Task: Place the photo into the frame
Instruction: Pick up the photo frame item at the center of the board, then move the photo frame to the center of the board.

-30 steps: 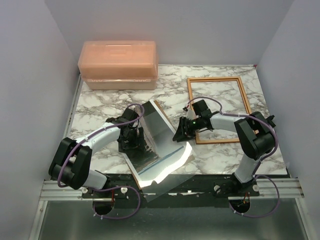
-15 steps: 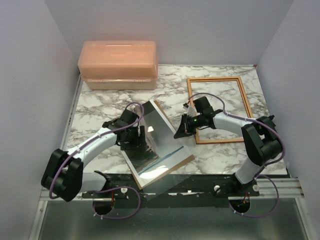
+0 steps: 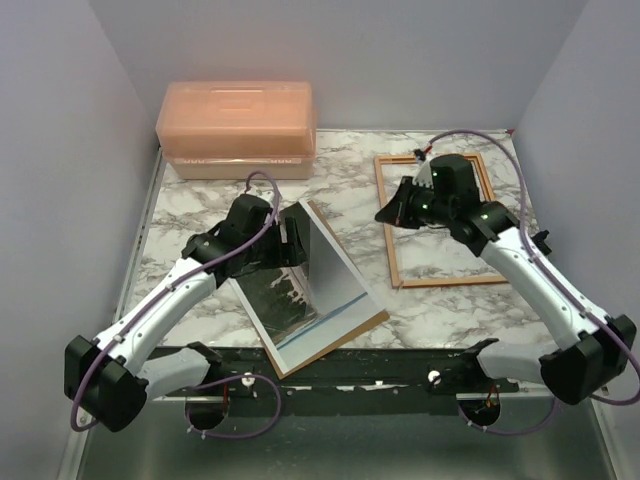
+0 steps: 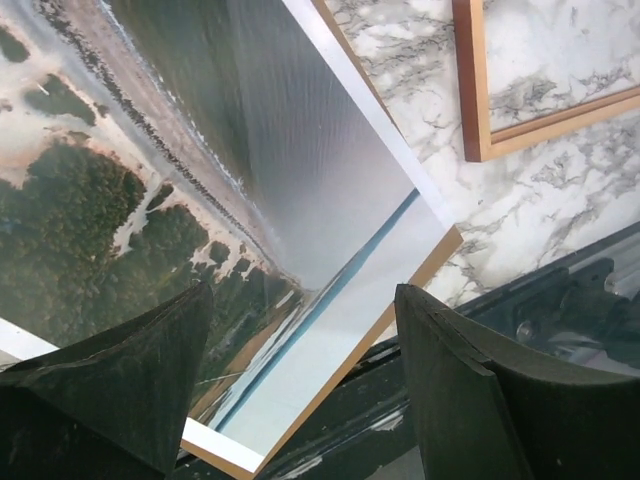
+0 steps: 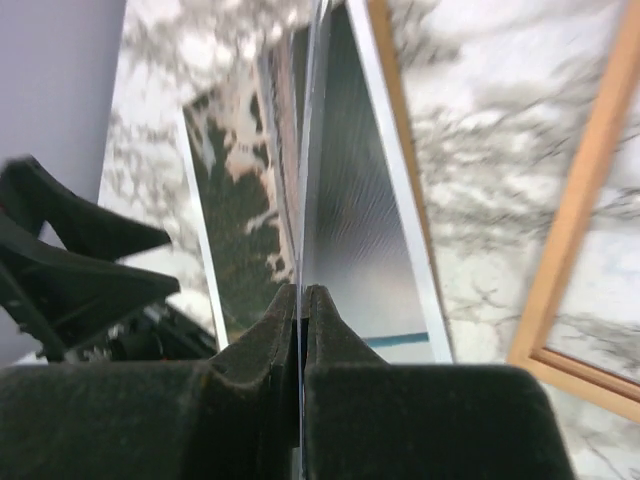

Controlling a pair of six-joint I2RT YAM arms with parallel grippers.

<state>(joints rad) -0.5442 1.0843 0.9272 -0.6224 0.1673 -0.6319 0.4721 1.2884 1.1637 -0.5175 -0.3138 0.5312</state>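
Photo — dark, streaky, blue-white edge

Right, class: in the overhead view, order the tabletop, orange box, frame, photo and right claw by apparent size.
1. Tabletop, clearly largest.
2. Orange box, frame and photo: footprints too alike to rank; the photo is partly covered by the left arm.
3. Right claw, smallest.

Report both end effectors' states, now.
Left end effector: open, empty.
Right end effector: shut on the clear sheet.
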